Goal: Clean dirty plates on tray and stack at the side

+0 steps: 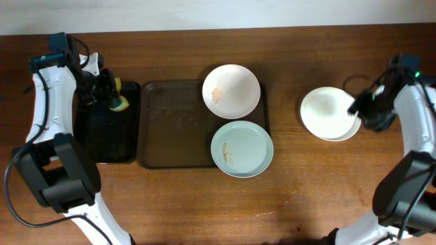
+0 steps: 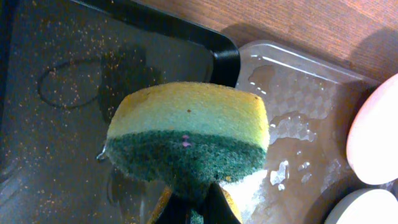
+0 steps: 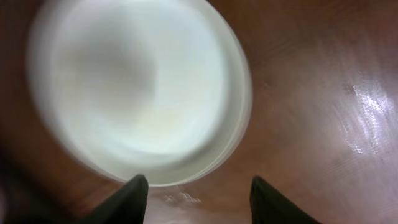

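- Grip on the left: your left gripper (image 2: 194,208) is clamped on a soft yellow sponge with a dark green scouring face (image 2: 186,134), which hangs over the narrow black tray (image 2: 56,124). The sponge will squash under load, so press lightly.
- Your right gripper (image 3: 196,190) has its fingers spread well apart and pinches nothing. A round white plate (image 3: 134,93) lies just beyond the tips on the bare table, off the tray, and is blurred in the wrist view.
- Two more plates sit on the large dark brown rectangular tray (image 1: 170,122). A white plate with orange-brown smears (image 1: 231,90) is at its far right corner, and a pale blue-green plate (image 1: 242,148) at its near right corner overhangs the rim.
- Treat these plates as stiff, smooth, breakable and probably slippery once wet. Take one by the rim, one finger over and one under, where it overhangs.
- Water beads on the tray, so expect a plate to slide while you scrub it.
- Beyond, the wooden table (image 1: 306,190) is brown, glossy and hard, and a pale wall strip (image 1: 204,13) runs along its far edge.
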{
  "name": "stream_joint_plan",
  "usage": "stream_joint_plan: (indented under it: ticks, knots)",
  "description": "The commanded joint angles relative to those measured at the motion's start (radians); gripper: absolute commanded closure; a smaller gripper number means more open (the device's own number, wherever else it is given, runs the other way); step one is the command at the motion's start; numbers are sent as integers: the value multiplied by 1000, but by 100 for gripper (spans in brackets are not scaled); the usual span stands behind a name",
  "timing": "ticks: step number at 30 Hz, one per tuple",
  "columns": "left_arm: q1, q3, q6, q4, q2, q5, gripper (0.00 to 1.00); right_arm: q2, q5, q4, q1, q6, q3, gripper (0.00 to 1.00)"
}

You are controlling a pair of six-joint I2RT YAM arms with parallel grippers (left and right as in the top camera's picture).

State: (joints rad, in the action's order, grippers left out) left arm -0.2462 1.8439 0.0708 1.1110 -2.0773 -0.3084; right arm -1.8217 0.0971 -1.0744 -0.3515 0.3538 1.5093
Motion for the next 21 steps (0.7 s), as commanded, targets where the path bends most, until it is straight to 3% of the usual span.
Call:
stream_joint_plan:
  ticks: [1, 4, 8, 10, 12, 18, 21]
  knots:
    - [-5, 2, -19, 1, 26, -2, 99, 50, 243, -120, 105, -69, 138, 46]
    - [-5, 2, -18, 1, 26, -2, 99, 48, 232, -126, 337, 0, -13, 46]
    - [-5, 2, -15, 1, 26, -2, 99, 48, 222, 73, 546, 48, -265, 46]
    - [-5, 2, -15, 0, 26, -2, 99, 47, 35, 108, 642, 161, -320, 47]
    - [-5, 2, -15, -2, 26, -2, 99, 43, -9, 130, 672, 164, -322, 51]
    - [-5, 2, -15, -3, 26, -2, 99, -3, -4, 144, 686, 164, -322, 75]
    - [-5, 2, -15, -3, 26, -2, 99, -6, -5, 156, 686, 169, -322, 96]
